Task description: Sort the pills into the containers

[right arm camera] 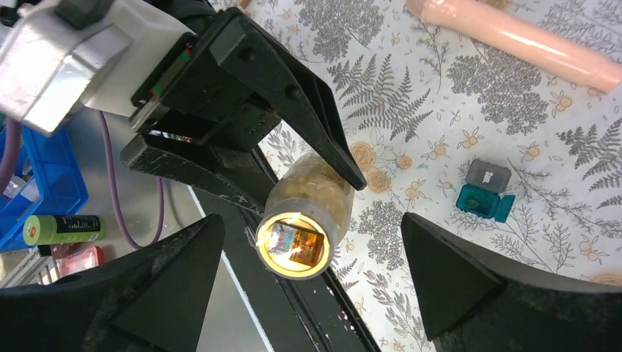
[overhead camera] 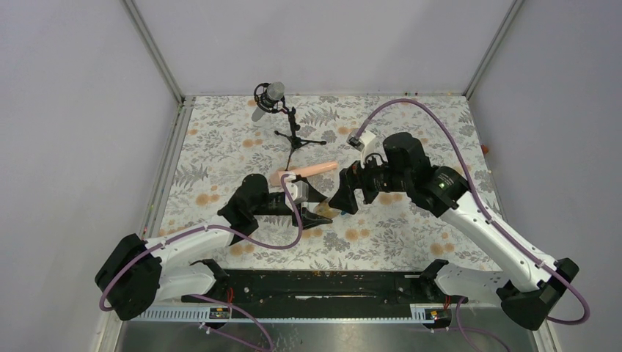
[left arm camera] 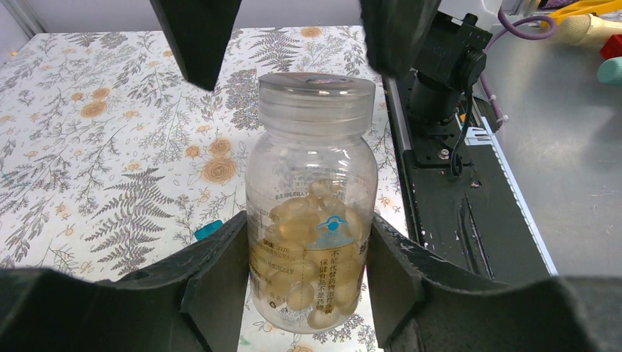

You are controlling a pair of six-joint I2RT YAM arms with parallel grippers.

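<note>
Clamping the bottle, left gripper hides its sides — right gripper spread open.

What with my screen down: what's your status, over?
Left tool shut on pill bottle, cap on. Right tool open, straddling the cap. Teal box open on table, apart. Nothing blocking the cap.

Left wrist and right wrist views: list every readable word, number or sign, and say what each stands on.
"不能代替药物", as far as it can be read: printed label on the pill bottle; its other lines are too blurred, save "保健食品不是药物".
"SUN", probably: grey lid of the teal box.
Print on the green tube: too small to read.
</note>
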